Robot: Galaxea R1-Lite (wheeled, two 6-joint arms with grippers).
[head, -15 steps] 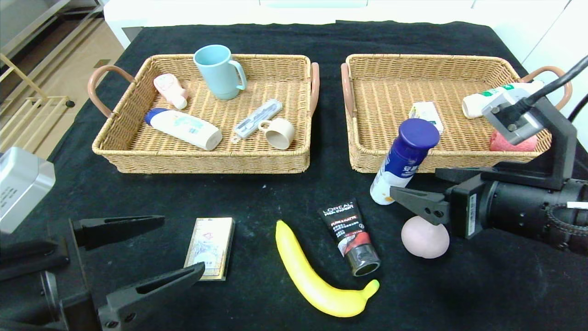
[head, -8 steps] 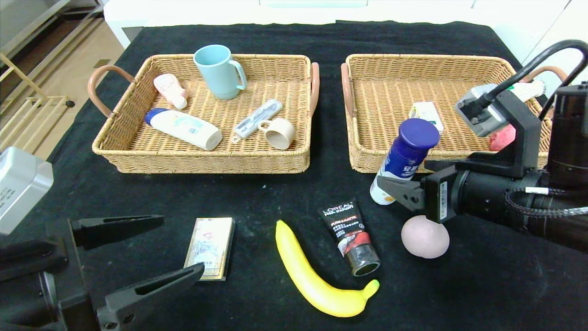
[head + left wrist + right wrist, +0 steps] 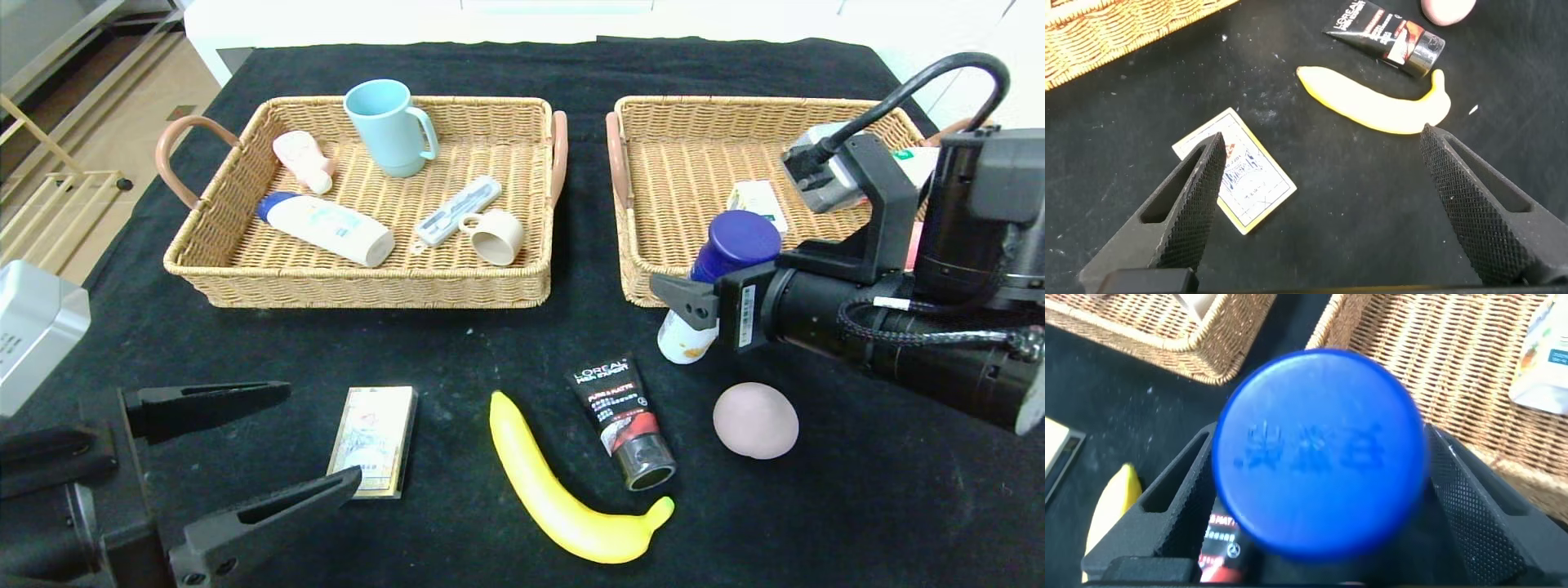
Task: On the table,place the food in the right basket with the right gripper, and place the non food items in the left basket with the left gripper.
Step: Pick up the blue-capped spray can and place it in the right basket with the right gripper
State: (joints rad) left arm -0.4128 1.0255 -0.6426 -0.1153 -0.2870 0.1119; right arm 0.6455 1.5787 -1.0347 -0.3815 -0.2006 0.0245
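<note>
A white bottle with a blue cap (image 3: 729, 245) stands upright on the black table just in front of the right basket (image 3: 694, 106). My right gripper (image 3: 702, 296) is open and straddles the bottle below its cap; the cap (image 3: 1319, 449) fills the right wrist view between the two fingers. A banana (image 3: 563, 498), a black L'Oreal tube (image 3: 620, 416), a pink ball (image 3: 755, 419) and a flat card box (image 3: 374, 441) lie on the table in front. My left gripper (image 3: 320, 437) is open and empty at the near left, beside the card box (image 3: 1234, 181).
The left basket (image 3: 359, 286) holds a blue mug (image 3: 390, 126), a white lotion bottle (image 3: 326, 229), a small cup and other items. The right basket holds a small white box (image 3: 759, 200); my right arm hides its right end. The banana (image 3: 1372, 102) also shows in the left wrist view.
My right gripper has moved level away from the pink ball towards the baskets, coming round the blue-capped bottle. The bottle and the left arm have not moved.
</note>
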